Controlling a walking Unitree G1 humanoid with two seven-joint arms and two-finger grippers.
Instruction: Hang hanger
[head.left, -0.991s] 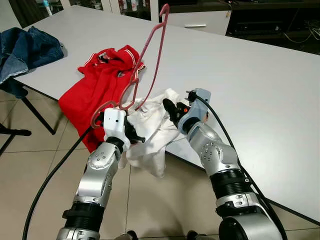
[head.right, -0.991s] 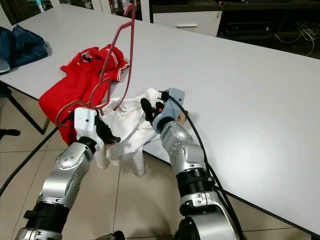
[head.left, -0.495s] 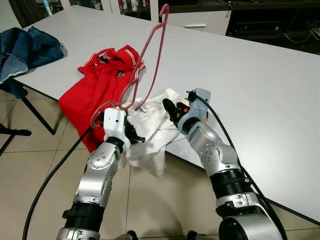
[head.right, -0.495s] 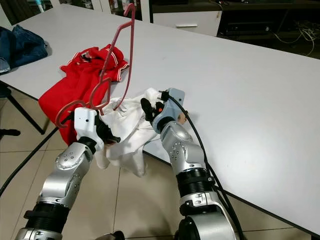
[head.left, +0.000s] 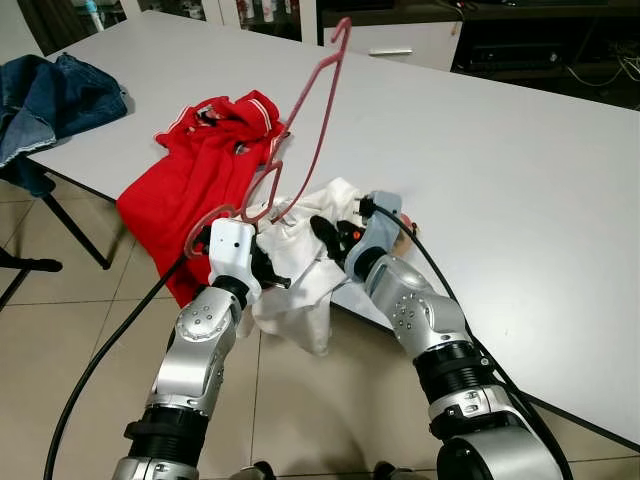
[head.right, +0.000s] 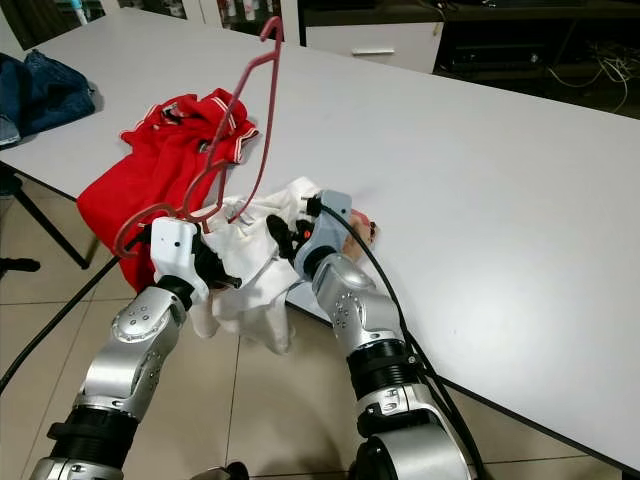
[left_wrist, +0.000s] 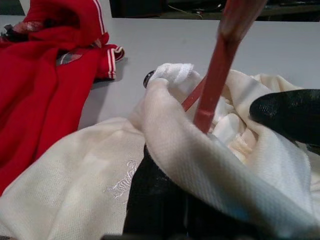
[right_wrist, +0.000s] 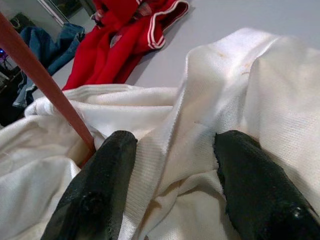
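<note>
A pink hanger (head.left: 322, 68) stands tilted over the table edge, one shoulder end uppermost. Its lower end is inside the neck of a white shirt (head.left: 300, 290) that droops off the edge. My left gripper (head.left: 265, 270) is open at the hanger's lower end, with white cloth bunched over its fingers (left_wrist: 155, 200). Close beside it, my right gripper (head.left: 325, 232) is open, its fingers (right_wrist: 100, 190) spread flat on the shirt next to the hanger's bar (right_wrist: 45, 85). A red garment (head.left: 205, 160) lies on the table to the left.
The white table (head.left: 500, 150) stretches away to the right and back. Blue jeans (head.left: 55, 100) lie at its far left corner. Black cables (head.left: 95, 365) trail from both arms. Tiled floor lies below the edge, and dark cabinets stand behind the table.
My right gripper has moved left over the shirt, closer to the hanger and the left gripper. The hanger's upper end has tipped a little to the right.
</note>
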